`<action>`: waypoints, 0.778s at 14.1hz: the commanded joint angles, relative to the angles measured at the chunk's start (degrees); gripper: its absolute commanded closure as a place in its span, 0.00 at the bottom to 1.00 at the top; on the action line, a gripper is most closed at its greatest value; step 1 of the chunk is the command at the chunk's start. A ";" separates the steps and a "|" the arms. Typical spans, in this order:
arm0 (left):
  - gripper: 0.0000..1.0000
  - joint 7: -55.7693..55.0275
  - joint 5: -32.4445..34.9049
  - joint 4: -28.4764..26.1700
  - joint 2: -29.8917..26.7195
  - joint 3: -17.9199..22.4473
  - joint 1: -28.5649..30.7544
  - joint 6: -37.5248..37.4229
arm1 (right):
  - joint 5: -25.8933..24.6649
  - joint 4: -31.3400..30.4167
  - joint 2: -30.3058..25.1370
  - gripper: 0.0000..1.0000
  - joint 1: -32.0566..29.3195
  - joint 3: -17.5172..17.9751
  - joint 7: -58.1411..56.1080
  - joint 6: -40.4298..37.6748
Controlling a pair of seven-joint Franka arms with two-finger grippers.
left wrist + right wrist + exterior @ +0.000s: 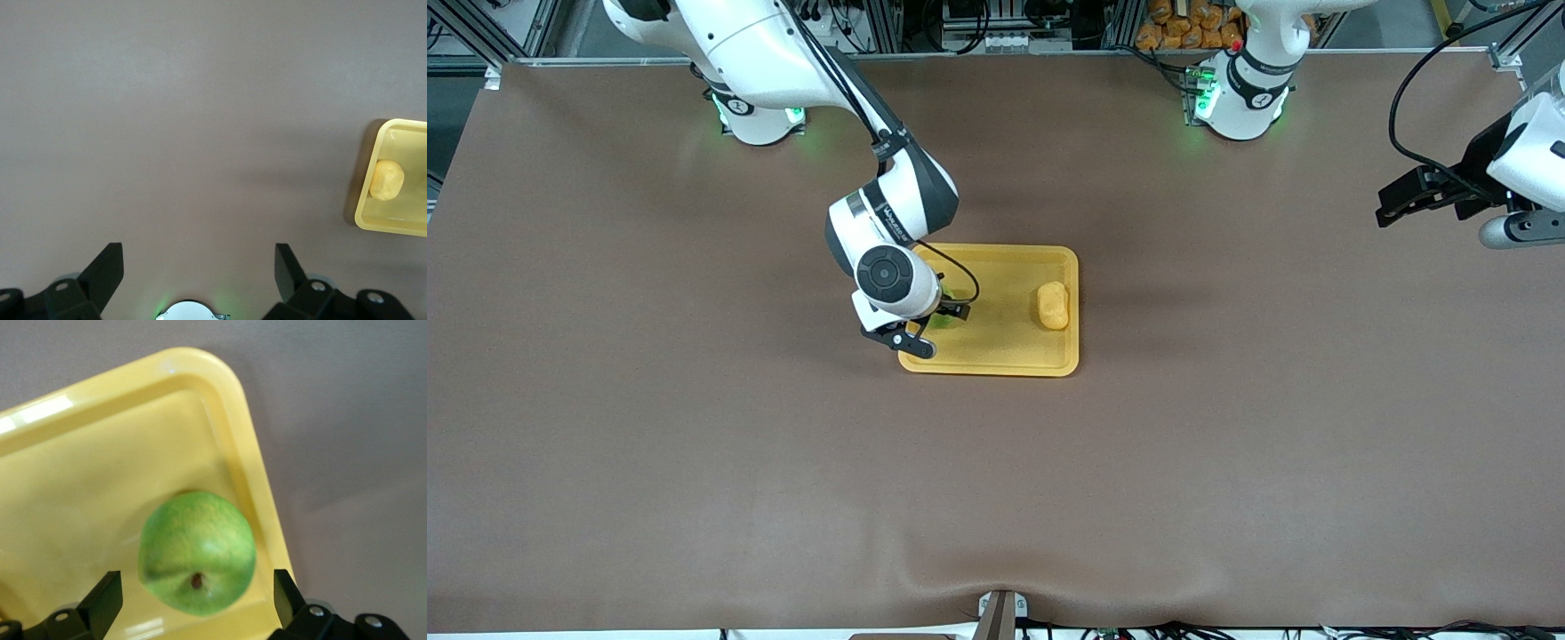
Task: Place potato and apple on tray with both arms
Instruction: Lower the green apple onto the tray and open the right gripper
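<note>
Hovering low over the flat yellow-orange plastic tray [1005, 356], the right gripper [934, 327] is sitting with jaws apart around the round green apple [197, 552], which is resting in the tray's end toward the right arm. The oblong yellow potato [1053, 305] is lying at the tray's other end. The left gripper [200, 270] is waiting, jaws apart, over bare table at the left arm's end.

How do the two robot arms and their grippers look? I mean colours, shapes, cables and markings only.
Both arms are glossy white, rounded segments with black bands and small dark lettering. The right arm has a round black cap at its wrist and thin black cables along it. The left arm trails a looping black cable. The right gripper and left gripper are black, with angular fingers. Green lights glow at both bases.
</note>
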 commanded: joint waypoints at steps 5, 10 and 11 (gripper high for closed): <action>0.00 -0.11 -1.17 -0.69 -1.48 0.23 0.23 -0.23 | -0.05 10.75 -2.34 0.00 -5.79 0.33 -1.70 -13.16; 0.00 0.50 -1.17 -0.16 -1.57 0.50 0.23 -0.23 | 0.39 16.74 -3.65 0.00 -8.43 0.33 -1.52 -17.76; 0.00 0.51 -1.17 -0.07 -1.48 0.50 0.23 -0.23 | 0.30 17.37 -3.92 0.00 -9.22 0.33 -1.44 -18.02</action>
